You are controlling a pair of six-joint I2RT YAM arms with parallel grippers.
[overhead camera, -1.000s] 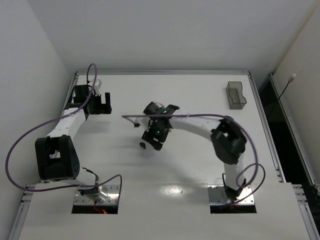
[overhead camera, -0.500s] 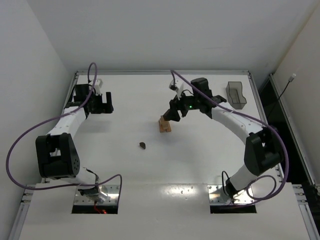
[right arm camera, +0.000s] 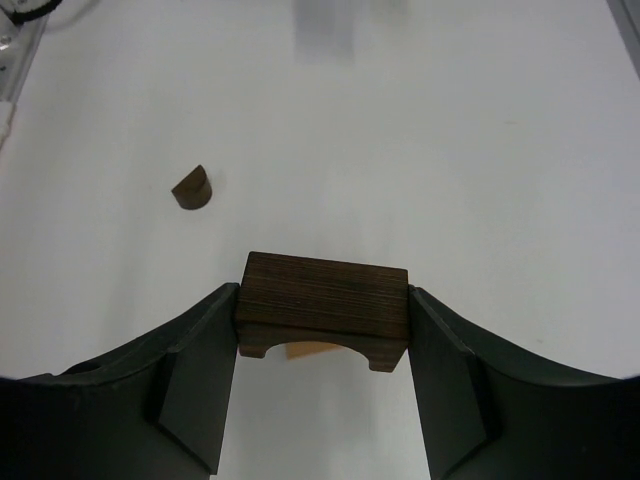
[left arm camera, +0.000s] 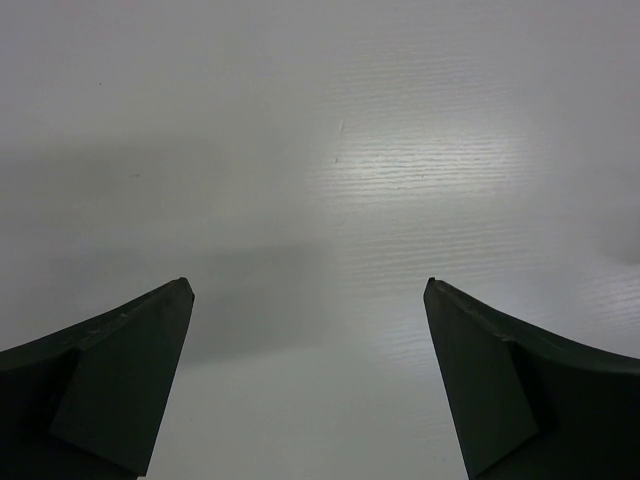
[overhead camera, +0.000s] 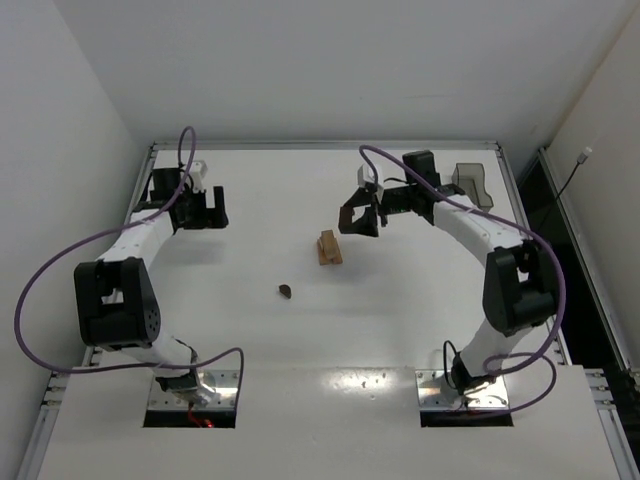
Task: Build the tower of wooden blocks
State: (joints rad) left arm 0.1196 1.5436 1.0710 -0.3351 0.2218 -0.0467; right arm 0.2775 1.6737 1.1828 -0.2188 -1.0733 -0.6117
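Observation:
My right gripper [right arm camera: 322,320] is shut on a dark brown arch-shaped wood block [right arm camera: 324,302] and holds it in the air; in the top view the gripper [overhead camera: 356,219] is just right of and above the light tan blocks [overhead camera: 329,247] lying at the table's middle. A sliver of tan wood [right arm camera: 310,349] shows under the arch. A small dark brown half-round block [right arm camera: 191,188] lies alone on the table, also in the top view [overhead camera: 285,291]. My left gripper [left arm camera: 308,300] is open and empty over bare table, at the far left in the top view [overhead camera: 205,208].
A grey translucent plastic tray [overhead camera: 471,189] stands at the back right, close behind the right arm. The table's raised metal rim [overhead camera: 150,160] runs along the back and both sides.
My right arm has moved up and back from the table's middle, carrying the dark arch block. The tan blocks now show uncovered. The left arm has barely moved.

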